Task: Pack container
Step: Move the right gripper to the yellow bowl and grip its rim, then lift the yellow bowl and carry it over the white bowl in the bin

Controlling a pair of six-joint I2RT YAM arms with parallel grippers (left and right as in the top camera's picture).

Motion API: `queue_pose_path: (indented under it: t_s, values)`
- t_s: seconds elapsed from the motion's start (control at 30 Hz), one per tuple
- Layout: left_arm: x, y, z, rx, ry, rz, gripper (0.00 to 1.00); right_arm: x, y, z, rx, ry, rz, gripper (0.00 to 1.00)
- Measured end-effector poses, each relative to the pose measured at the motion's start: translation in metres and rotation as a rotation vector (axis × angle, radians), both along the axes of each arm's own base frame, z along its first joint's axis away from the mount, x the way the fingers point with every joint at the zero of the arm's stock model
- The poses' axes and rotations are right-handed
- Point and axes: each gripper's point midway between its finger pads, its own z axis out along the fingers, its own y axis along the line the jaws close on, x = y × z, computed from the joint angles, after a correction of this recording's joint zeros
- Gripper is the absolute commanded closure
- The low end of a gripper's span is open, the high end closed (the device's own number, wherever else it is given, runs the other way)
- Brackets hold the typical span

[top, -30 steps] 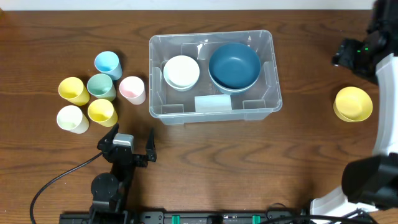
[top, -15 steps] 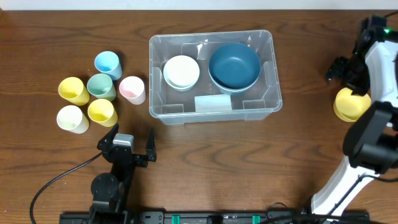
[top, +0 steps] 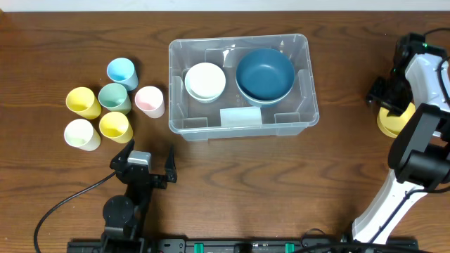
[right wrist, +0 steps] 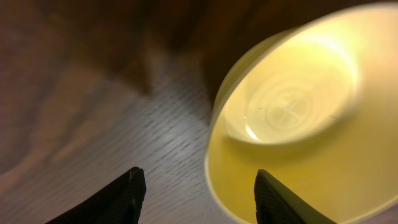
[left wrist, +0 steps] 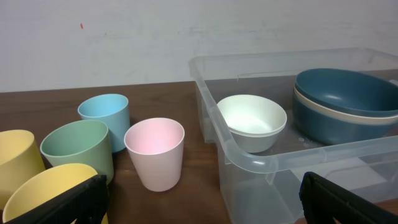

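The clear container (top: 179, 116) stands mid-table and holds a white bowl (top: 205, 81) and a dark blue bowl (top: 265, 74) stacked on another blue one with a pale rim. At the far right, a yellow bowl (top: 391, 125) sits on the table, partly hidden under my right gripper (top: 384, 96). In the right wrist view this gripper (right wrist: 198, 173) is open and straddles the yellow bowl's (right wrist: 298, 118) near rim, one finger over the inside and one over the table. My left gripper (top: 144, 169) rests open near the front edge. Nothing lies between its fingers.
Several cups stand left of the container: blue (top: 121, 71), green (top: 114, 98), pink (top: 150, 101), two yellow (top: 83, 102) and a cream one (top: 81, 133). The left wrist view shows the pink cup (left wrist: 155, 152) and the container's corner (left wrist: 249, 158) just ahead.
My right arm has swung in from the far right edge and come down over the yellow bowl, with its jaws narrowing. The left arm has not moved.
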Motion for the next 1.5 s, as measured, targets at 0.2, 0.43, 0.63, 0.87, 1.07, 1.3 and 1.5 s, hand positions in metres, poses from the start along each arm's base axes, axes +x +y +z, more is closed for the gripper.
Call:
queue_pose_path:
  t_s: [0.2, 0.43, 0.63, 0.87, 1.07, 1.3, 1.5]
  values:
    - [0.000, 0.000, 0.000, 0.000, 0.000, 0.000, 0.02, -0.013, -0.001, -0.025, 0.008, 0.021, -0.010, 0.61]
    - [0.000, 0.000, 0.000, 0.000, 0.000, 0.000, 0.02, -0.009, 0.003, -0.029, 0.033, 0.000, -0.008, 0.79]
    - [0.000, 0.000, 0.000, 0.000, 0.000, 0.000, 0.02, -0.009, 0.006, -0.028, 0.047, 0.002, 0.005, 0.81]
    - [0.000, 0.000, 0.000, 0.000, 0.000, 0.000, 0.02, 0.006, 0.002, -0.001, 0.047, -0.031, 0.036, 0.92]
    - [0.000, 0.000, 0.000, 0.000, 0.000, 0.000, 0.02, 0.019, 0.002, 0.014, 0.038, -0.065, 0.060, 0.95]
    - [0.000, 0.000, 0.000, 0.000, 0.000, 0.000, 0.02, 0.019, 0.011, 0.013, 0.043, -0.055, 0.093, 0.86]
    - [0.000, 0.000, 0.000, 0.000, 0.000, 0.000, 0.02, 0.017, 0.011, 0.014, 0.044, -0.049, 0.098, 0.79]
